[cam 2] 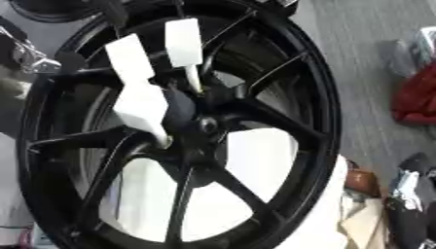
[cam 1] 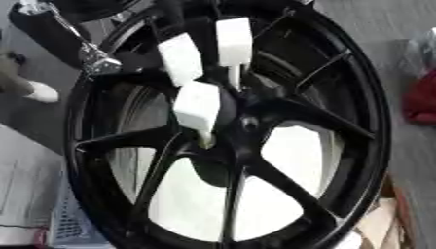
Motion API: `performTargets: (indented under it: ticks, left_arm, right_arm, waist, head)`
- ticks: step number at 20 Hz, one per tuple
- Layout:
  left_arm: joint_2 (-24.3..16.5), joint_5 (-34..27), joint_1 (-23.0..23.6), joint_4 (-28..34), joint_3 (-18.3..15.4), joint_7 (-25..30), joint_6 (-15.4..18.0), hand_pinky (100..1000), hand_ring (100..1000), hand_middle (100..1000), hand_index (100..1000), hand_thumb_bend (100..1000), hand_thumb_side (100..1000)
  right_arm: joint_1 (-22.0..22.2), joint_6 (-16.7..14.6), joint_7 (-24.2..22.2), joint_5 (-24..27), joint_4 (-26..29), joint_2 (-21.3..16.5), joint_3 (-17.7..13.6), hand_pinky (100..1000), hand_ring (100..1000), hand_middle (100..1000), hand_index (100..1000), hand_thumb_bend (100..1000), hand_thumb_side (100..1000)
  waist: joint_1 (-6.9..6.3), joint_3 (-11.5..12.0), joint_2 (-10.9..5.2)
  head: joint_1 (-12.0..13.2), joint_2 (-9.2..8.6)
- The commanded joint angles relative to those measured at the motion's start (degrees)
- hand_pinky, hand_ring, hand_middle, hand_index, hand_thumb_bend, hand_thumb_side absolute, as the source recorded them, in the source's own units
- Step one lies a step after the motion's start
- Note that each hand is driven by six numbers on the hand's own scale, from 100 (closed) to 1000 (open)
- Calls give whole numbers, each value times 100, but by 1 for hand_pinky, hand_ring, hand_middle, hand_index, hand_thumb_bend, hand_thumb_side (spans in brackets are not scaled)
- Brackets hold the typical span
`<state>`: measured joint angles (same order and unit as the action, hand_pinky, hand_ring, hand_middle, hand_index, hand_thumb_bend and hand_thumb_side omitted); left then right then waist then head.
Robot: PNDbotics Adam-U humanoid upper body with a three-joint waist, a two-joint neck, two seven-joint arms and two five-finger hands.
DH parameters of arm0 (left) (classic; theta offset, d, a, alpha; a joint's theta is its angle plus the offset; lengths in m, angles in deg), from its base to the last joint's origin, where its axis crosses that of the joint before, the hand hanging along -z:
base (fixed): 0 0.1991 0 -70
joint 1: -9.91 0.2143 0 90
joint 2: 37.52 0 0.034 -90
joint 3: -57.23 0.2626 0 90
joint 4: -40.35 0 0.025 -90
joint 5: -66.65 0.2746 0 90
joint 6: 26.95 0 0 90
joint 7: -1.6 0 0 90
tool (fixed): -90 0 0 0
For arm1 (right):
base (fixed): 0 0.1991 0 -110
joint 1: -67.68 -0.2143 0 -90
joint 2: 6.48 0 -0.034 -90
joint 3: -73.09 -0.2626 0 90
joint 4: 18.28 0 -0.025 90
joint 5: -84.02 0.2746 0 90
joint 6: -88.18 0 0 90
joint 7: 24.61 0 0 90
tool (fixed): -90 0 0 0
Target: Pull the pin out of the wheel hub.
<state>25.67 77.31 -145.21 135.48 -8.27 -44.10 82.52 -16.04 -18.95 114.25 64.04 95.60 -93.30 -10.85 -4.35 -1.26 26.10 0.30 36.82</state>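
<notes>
Soft, blurry frames; light perhaps from overhead.

Grey floor (cam 2: 366, 44) far right. Red bundle (cam 2: 417, 97) at right edge, brown item (cam 2: 361, 181) near right. White surface (cam 1: 21, 160) at left.

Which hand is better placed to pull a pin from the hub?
Left, probably: the left hand shows at the upper left of the wheel, near the white pins; no right hand in view.
</notes>
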Motion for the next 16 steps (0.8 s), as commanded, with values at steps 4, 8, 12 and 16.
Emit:
performTargets:
  ticks: [4,8,12,16]
  left_arm:
    - [3,104,-144,-99,-1,478,522,847,849,792,856,302,100]
    - [57,188,-162,-175,8,448,586,848,850,796,855,311,100]
    - [76,196,-164,-184,44,429,659,846,847,788,850,296,100]
    - [109,117,-189,-157,79,466,700,842,844,785,842,293,100]
  right_arm:
    - [-44,-36,-6,53,71,11,24,520,900,854,832,100,570]
    - [-75,-39,-25,65,71,15,34,519,900,854,832,100,570]
    - [-93,-31,-37,84,71,24,36,519,900,854,832,100,571]
    - [-109,-34,-50,99,71,19,42,519,900,854,832,100,572]
  waist:
    - [2,-31,-62]
    - [2,-29,-29]
    - [6,-9,-4]
    - [16,6,13]
  head:
    - [43,-122]
    - [72,-144]
    - [83,-140]
    - [98,-146]
